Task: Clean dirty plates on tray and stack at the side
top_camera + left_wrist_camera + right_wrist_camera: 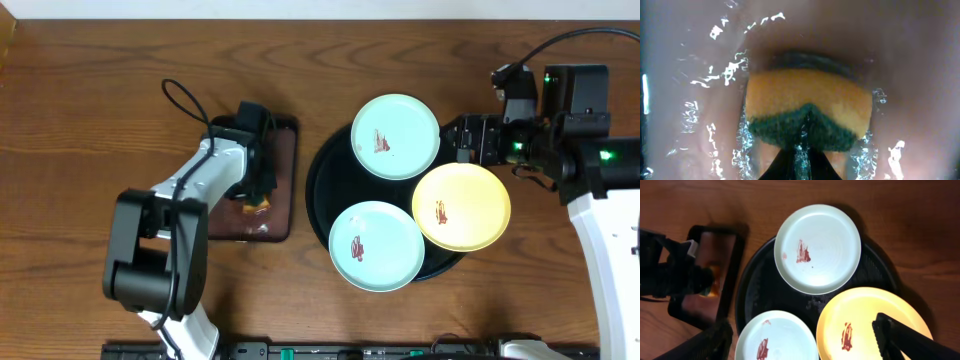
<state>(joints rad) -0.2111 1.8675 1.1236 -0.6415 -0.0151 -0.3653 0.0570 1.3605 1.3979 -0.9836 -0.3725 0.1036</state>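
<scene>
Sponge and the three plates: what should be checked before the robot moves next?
1. Sponge gripped: ok. The left gripper is shut on the sponge in the brown tray.
2. Other hand free: ok. The right gripper is open and empty, near the yellow plate.
3. Plates on the black tray: ok, though the yellow plate overhangs its rim.
4. Plates clean: not ok. The far mint plate, the near mint plate and the yellow plate all show reddish smears.
5. Sponge wet enough: cannot tell.
</scene>
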